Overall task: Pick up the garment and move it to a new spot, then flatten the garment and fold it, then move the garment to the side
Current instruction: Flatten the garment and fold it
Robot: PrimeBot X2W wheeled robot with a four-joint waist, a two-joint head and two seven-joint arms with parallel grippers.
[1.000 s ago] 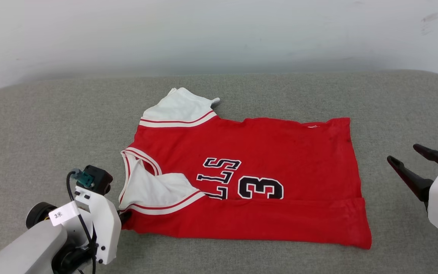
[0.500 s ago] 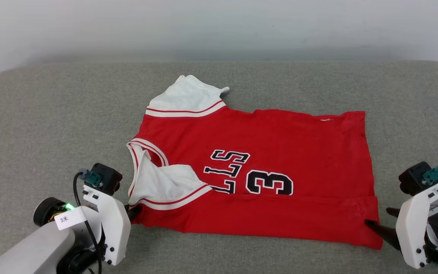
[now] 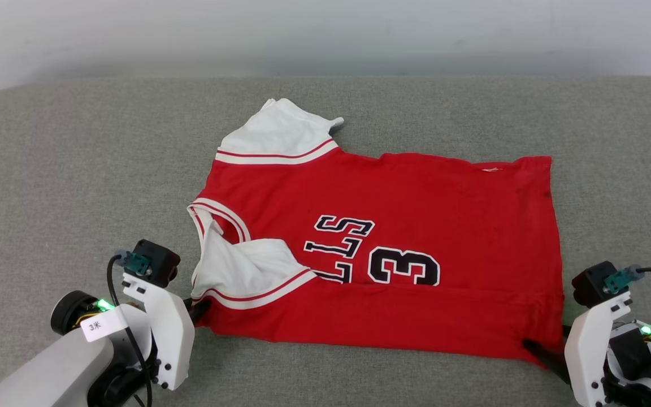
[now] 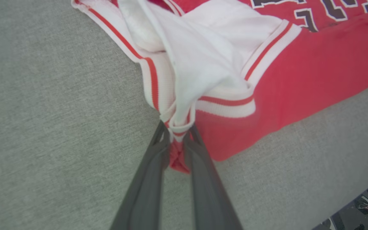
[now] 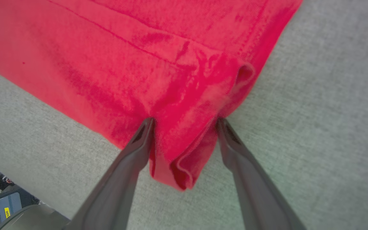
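Grey padded top [image 3: 77, 169], rounded corners, pale wall [image 3: 325, 34] behind.

The garment [image 3: 393, 215] lies flat across the middle of the padded top, a bit nearer the front edge. It's turned sideways, collar toward the left side and hem toward the right side. Red body, printed front up. The long edge nearest the front is folded over onto the front in a red band that covers the lower part of the black lettering [image 3: 339, 249] and the number [image 3: 404, 267]. Far white sleeve [image 3: 274, 135] sticks out toward the back edge. Near white sleeve [image 3: 246, 268] is tucked in over the chest, striped trim showing.

Left gripper [image 3: 198, 310] is at the garment's front-left corner, low on the padded top. In the left wrist view its fingers [image 4: 158, 150] are pressed nearly together, clamped on a bunch of white and red trim at that corner [image 4: 177, 131].

Right gripper [image 3: 540, 350] is at the garment's front-right corner by the hem. In the right wrist view its fingers [image 5: 139, 143] stand wide apart and straddle the folded red corner [image 5: 185, 123]. The cloth is bunched between them and brushes both inner faces, not pinched.

Both wrists sit low near the front edge, well apart, one at each end of the folded band.
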